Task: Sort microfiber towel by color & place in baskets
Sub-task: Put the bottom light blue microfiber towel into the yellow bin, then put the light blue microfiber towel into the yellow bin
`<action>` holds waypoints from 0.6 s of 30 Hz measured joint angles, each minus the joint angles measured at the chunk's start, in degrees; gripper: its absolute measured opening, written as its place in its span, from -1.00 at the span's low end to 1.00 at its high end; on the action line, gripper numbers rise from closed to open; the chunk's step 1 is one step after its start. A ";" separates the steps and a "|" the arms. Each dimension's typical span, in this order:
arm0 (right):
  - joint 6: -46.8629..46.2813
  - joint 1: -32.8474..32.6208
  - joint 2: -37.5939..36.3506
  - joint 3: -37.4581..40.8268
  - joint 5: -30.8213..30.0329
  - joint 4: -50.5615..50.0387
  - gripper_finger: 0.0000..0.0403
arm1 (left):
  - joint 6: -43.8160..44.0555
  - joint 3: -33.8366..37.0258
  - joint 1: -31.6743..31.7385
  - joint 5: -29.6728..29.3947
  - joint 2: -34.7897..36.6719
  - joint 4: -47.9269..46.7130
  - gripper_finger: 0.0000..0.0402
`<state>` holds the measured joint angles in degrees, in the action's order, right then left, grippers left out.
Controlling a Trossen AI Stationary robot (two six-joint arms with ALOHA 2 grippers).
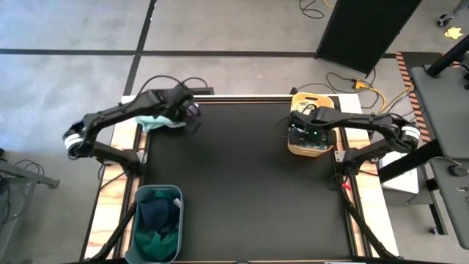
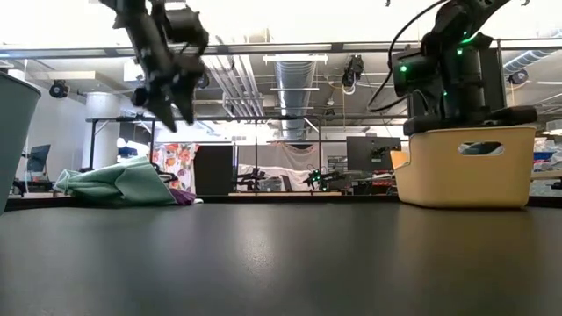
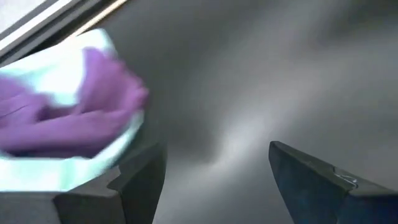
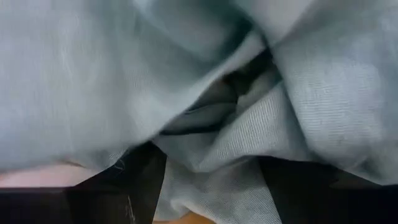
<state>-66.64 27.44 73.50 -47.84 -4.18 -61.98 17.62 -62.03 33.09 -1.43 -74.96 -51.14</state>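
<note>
The left claw (image 1: pixel 187 111) hangs above the table's far left corner with its fingers spread wide and nothing between them. Just below it and to its outer side lies the remaining pile of towels (image 2: pixel 123 184): a mint cloth with a purple one (image 3: pixel 68 118) folded into it, resting on the mat at the edge. The right claw (image 1: pixel 308 136) is down inside the yellow basket (image 2: pixel 465 167), pressed against grey-green cloth (image 4: pixel 205 93) that fills its wrist view; whether its fingers are closed on that cloth cannot be told. A teal basket (image 1: pixel 156 224) well in front of the left claw, at the near left corner, already holds dark blue and green towels. The towels appear light, limp and soft, likely to drape and to drag a neighbour along when lifted. Judged from the folds, the best hold is a raised ridge of the purple cloth, pinched from above so that the mint layer stays down. There is no risk of breakage; the chief risk is taking two colours at once. The table (image 1: pixel 242 183) carries a flat black matte mat, which looks grippy enough to hold cloth in place. Beyond it the low view shows an open workshop with ceiling ducting, racks and monitors; cables lie on the grey floor.
</note>
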 joint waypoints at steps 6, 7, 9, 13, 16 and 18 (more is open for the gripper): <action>0.64 -1.36 -2.77 -3.18 -0.54 -6.72 0.31 | -1.59 0.20 6.72 -6.39 -4.01 -4.49 0.33; 0.64 -1.69 -3.72 -4.37 -0.56 -7.58 0.34 | -1.61 0.18 7.63 -8.49 -4.54 -5.79 0.33; 0.64 -2.37 -5.36 -6.33 -1.05 -9.35 0.38 | -1.06 0.20 9.66 -12.47 -5.52 -8.15 0.33; 0.75 -3.19 -8.67 -9.99 -2.54 -9.77 0.48 | 0.80 0.61 13.97 -17.40 -6.71 -9.83 0.33; 1.25 -3.23 -10.41 -12.17 -2.65 -9.81 0.54 | 1.31 0.66 16.85 -19.16 -7.20 -9.74 0.33; 1.80 -3.22 -11.37 -13.52 -2.73 -9.74 0.58 | 0.89 0.69 18.45 -19.67 -7.82 -9.22 0.33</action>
<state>-64.84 24.22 62.13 -61.36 -6.91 -71.72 18.52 -61.34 51.53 -21.10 -82.78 -60.37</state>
